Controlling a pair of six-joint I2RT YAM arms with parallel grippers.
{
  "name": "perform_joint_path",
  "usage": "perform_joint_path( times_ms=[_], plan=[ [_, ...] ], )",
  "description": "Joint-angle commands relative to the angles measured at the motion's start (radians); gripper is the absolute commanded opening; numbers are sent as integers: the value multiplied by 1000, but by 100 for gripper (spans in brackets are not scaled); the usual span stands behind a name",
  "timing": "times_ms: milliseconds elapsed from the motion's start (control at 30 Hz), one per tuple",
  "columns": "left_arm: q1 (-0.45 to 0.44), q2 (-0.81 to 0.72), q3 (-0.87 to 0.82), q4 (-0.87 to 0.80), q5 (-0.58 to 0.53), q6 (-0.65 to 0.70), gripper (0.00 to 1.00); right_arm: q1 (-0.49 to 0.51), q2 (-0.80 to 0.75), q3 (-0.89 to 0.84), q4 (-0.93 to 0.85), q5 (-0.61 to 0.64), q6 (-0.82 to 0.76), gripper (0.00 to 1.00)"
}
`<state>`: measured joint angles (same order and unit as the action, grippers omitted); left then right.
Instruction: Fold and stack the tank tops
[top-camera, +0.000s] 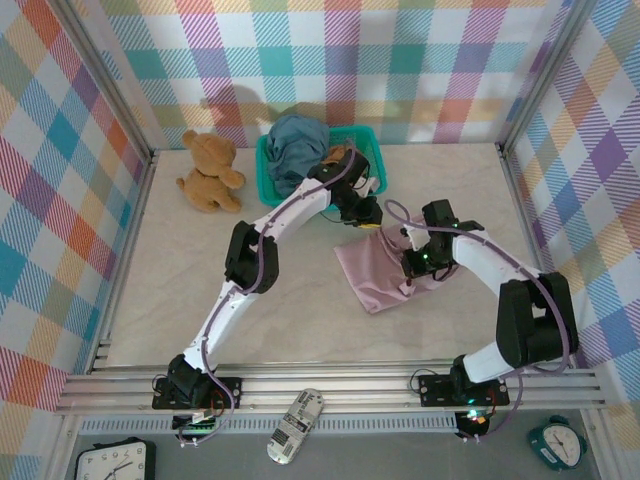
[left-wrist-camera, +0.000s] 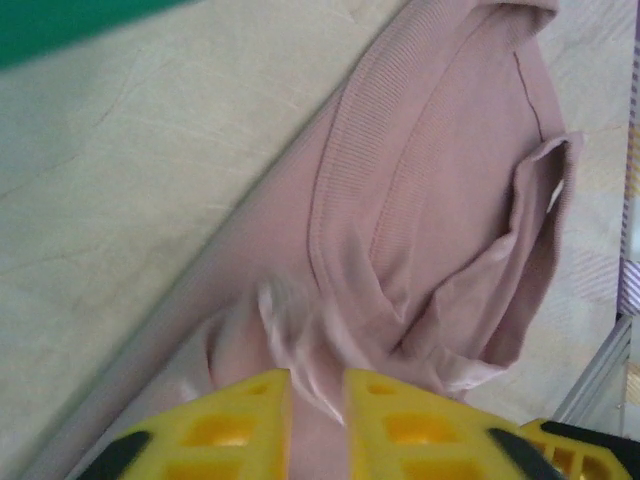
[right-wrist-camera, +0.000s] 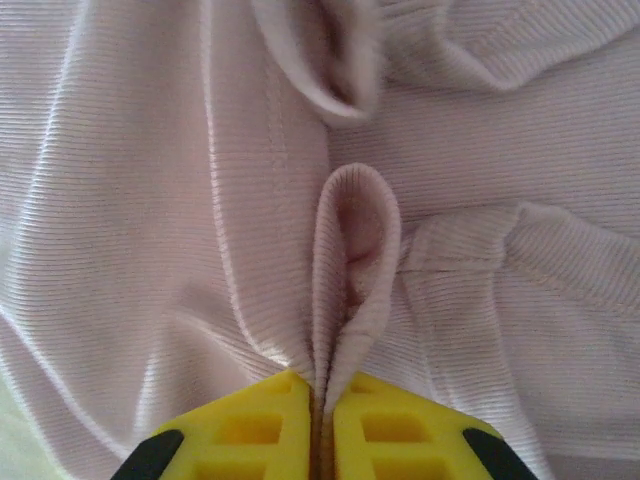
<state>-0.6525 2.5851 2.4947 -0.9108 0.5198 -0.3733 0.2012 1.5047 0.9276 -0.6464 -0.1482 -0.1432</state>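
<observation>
The dusty pink tank top (top-camera: 372, 272) lies bunched on the table, right of centre. At its far corner my left gripper (top-camera: 370, 222) is slightly open above it, and in the left wrist view the yellow fingers (left-wrist-camera: 380, 420) stand apart over the pink cloth (left-wrist-camera: 430, 200). My right gripper (top-camera: 415, 262) is shut on the top's right side. In the right wrist view a ribbed fold of pink cloth (right-wrist-camera: 355, 250) stands up out of the closed jaws (right-wrist-camera: 322, 400). The slate blue top (top-camera: 295, 145) is heaped in the basket, and a bit of the ochre brown top (top-camera: 336, 155) peeks out beside it.
The teal mesh basket (top-camera: 372, 140) stands at the back centre against the checked wall. A brown teddy bear (top-camera: 208, 170) sits to its left. Bare table (top-camera: 300, 310) stretches in front of the pink top, as far as the metal rail at the near edge.
</observation>
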Motion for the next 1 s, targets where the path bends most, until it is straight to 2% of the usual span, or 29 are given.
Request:
perform_joint_path(
  times_ms=[0,67,133,200,300,367,467,567,767,967],
  plan=[
    [-6,-9,42,44,22,20,38,-39,31,27,-1,36,-43,19],
    [-6,-23,43,52,16,41,44,-49,48,43,-16,66,-26,27],
    [-6,-38,43,43,0,67,49,-58,71,56,-36,104,-4,29],
    [-4,-57,42,17,-20,101,51,-65,92,65,-48,167,23,36],
    [-2,-87,38,-67,-65,166,52,-67,79,77,-47,216,34,37],
    [1,-119,-2,-130,-116,201,53,-68,52,93,-49,201,32,38],
    [16,-173,-105,-194,-182,234,53,-50,-11,97,-36,84,0,41],
    [32,-248,-255,-183,-227,253,53,32,-99,36,39,20,-49,48],
    [66,-333,-499,-87,-159,210,53,272,-210,-100,157,21,-84,53],
    [86,-303,-570,-39,-107,176,49,509,-154,-133,215,91,-112,54]
  ],
)
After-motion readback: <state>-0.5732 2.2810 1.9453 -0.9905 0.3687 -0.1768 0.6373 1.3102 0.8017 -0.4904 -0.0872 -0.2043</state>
